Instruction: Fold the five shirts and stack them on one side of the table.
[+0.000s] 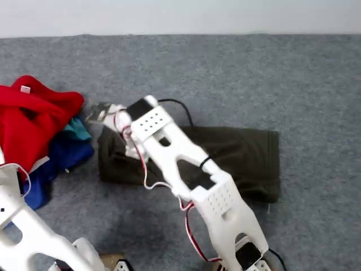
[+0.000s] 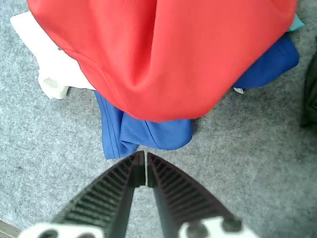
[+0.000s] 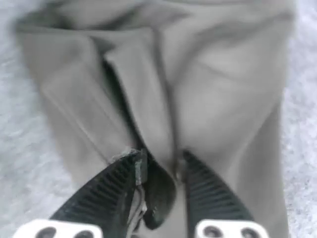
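- Lighting the grey bench [image 1: 304, 79] brightly and evenly.
- Casting soft shadow under the red shirt [image 2: 163, 54] onto the blue shirt [image 2: 148, 134].
- Darkening a crease in the olive shirt [image 3: 223, 89].

Shirt pile [image 1: 34, 127] at left of table [image 1: 282, 73], flat shirt [image 1: 242, 155] beside it (toward centre), right tool [image 3: 162, 161] on it.

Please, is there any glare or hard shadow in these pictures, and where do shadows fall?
High view: even light, no glare, only soft shadows along the edges of the dark shirt. Left wrist view: the red shirt shades the blue shirt beneath. Right wrist view: shadow fills the dark shirt's fold.
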Tool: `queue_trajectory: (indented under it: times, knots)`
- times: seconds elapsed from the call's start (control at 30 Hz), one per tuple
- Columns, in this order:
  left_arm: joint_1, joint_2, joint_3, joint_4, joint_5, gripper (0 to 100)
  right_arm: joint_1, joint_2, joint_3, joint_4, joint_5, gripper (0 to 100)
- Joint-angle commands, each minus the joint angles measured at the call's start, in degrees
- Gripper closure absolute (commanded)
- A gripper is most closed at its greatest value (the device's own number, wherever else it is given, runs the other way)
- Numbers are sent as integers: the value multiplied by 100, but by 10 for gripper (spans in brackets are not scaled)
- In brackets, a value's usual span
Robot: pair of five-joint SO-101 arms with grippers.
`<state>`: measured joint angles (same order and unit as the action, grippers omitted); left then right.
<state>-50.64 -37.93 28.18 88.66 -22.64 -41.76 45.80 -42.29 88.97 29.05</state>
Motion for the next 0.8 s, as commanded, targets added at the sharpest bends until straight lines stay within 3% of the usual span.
queue_trajectory:
  times: [0.0, 0.1, 0.23, 0.3, 0.57, 0.77]
  knots:
    - [26, -158, -66, 26, -18, 982, 330, 154, -721, 136, -202, 836]
    - [26, -158, -66, 26, -18, 982, 330, 233, -1231, 629, -211, 848]
    - [26, -158, -66, 9, -18, 982, 13, 224, -2092, 1393, -193, 956]
    - [26, -158, -66, 9, -18, 982, -145, 163, -2207, 1411, -211, 995]
    - [26, -158, -75, 35, -18, 982, -831, 13, -2171, 1385, -220, 990]
    - [26, -158, -57, 44, -18, 982, -435, 804, -2215, 848, -18, 990]
